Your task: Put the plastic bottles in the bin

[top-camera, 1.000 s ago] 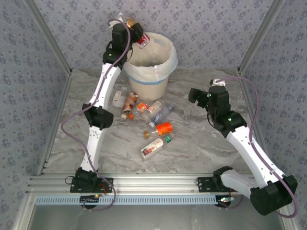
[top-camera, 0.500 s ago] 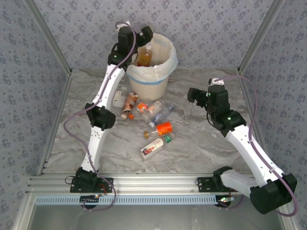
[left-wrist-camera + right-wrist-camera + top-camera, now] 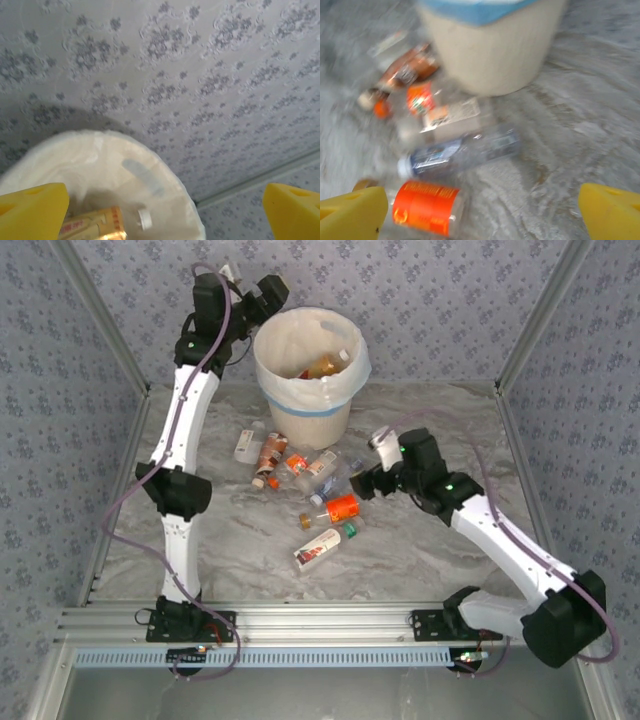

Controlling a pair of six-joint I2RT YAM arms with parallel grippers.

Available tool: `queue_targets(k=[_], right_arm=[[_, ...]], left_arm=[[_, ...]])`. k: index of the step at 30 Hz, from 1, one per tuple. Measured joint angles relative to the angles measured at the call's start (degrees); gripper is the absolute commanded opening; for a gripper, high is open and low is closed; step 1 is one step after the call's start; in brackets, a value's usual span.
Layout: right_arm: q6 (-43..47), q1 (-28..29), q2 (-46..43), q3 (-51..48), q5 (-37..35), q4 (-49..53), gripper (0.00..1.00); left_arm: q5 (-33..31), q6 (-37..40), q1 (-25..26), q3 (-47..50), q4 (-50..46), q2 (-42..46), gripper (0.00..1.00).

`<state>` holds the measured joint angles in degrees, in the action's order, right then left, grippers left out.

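The bin (image 3: 312,412) stands at the back of the table with an amber bottle (image 3: 322,365) lying inside. My left gripper (image 3: 264,294) hangs open and empty just left of its rim. The left wrist view looks down at the bin's bagged rim (image 3: 100,137), a gold-labelled bottle (image 3: 92,225) inside it, and the open gripper (image 3: 165,215). Several plastic bottles (image 3: 300,465) lie scattered in front of the bin. My right gripper (image 3: 366,484) is open and still well above the table, up and to the right of an orange-labelled bottle (image 3: 342,507). Its wrist view shows that orange-labelled bottle (image 3: 425,207), a clear blue-labelled bottle (image 3: 465,152) and the open gripper (image 3: 482,215).
A red-and-white labelled bottle (image 3: 318,548) and a green-capped one (image 3: 350,531) lie nearest the front rail. Patterned walls close in the back and both sides. The bin wall (image 3: 490,55) rises just behind the bottle pile.
My left gripper opened over the bin, a bottle dropped in, and the arm drew back to the left. My right arm swung left and down towards the bottle pile.
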<state>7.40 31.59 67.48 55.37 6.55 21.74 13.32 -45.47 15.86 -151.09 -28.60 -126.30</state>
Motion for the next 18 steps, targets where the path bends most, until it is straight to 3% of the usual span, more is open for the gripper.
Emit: queue_targets(k=[10, 15, 18], right_arm=[[20.24, 9.7, 13.4, 4.96, 11.02, 10.01, 1.0], [29.53, 14.49, 17.94, 8.74, 12.44, 13.75, 1.0], [34.47, 17.09, 21.22, 10.54, 12.33, 15.26, 0.99]], left_arm=[[5.27, -1.68, -0.02, 8.07, -3.06, 6.69, 1.0], [5.73, 2.12, 0.0, 8.44, -6.49, 9.11, 0.99], [5.75, 3.52, 0.0, 14.6, -5.31, 13.05, 0.99]])
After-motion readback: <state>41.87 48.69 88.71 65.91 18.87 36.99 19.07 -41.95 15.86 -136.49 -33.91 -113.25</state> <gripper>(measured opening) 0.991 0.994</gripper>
